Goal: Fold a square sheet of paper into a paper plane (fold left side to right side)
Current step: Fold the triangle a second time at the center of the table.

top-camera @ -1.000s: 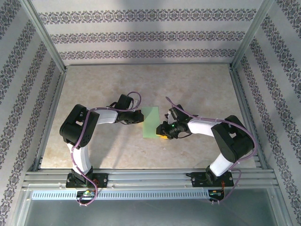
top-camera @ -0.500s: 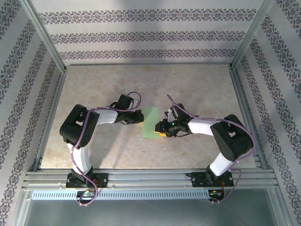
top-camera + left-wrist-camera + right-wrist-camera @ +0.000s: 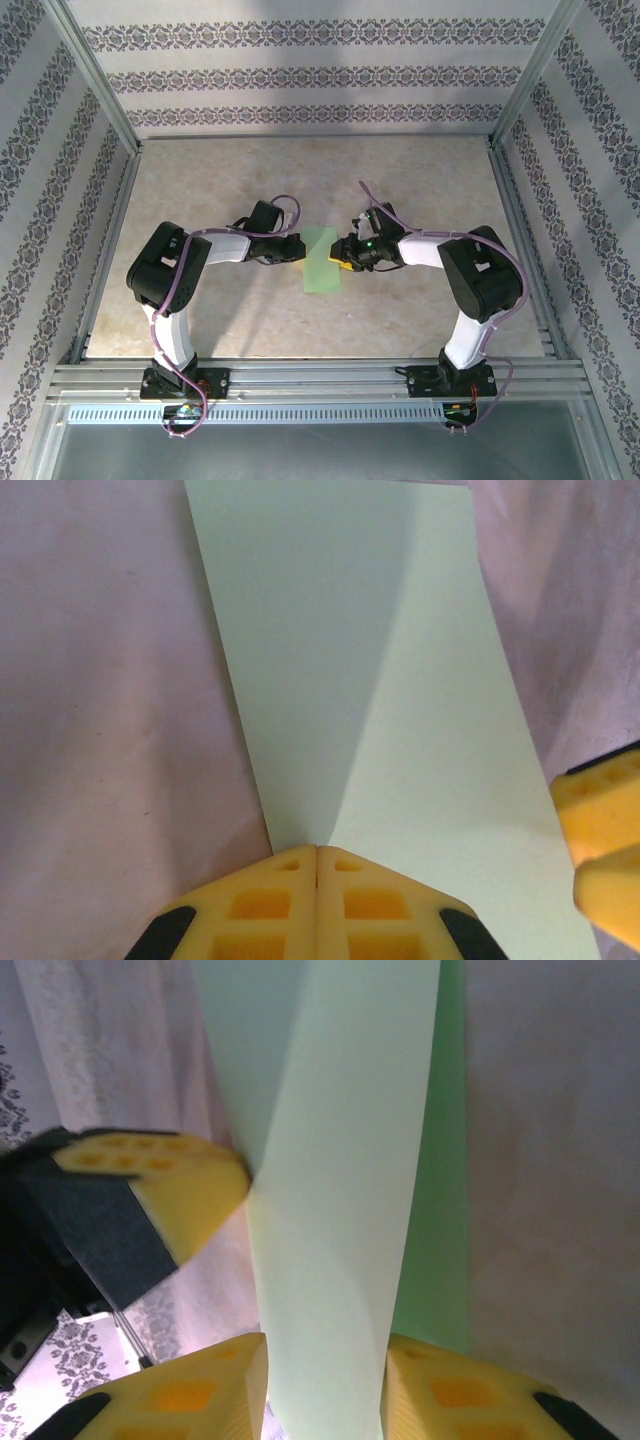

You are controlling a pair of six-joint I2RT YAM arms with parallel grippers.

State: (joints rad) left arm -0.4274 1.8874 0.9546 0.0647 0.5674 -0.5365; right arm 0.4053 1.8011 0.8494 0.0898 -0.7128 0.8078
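On your left, the left gripper [image 3: 317, 865] has its yellow fingers pressed together with nothing between them, tips at the near edge of the square sheet of paper [image 3: 400, 730]. It looks to be pinning that edge to the table [image 3: 400, 180]. The pale green sheet lies in the middle between the two arms. One side is flat, and the side toward the right arm is lifted in a soft curl with no sharp crease showing. On your right, the right gripper [image 3: 320, 1390] has its fingers narrowly apart with the raised flap running between them, and they are not clamping it. You are early on, I judge: the first fold is unfinished, and every later fold remains. No brand, label or writing is readable.
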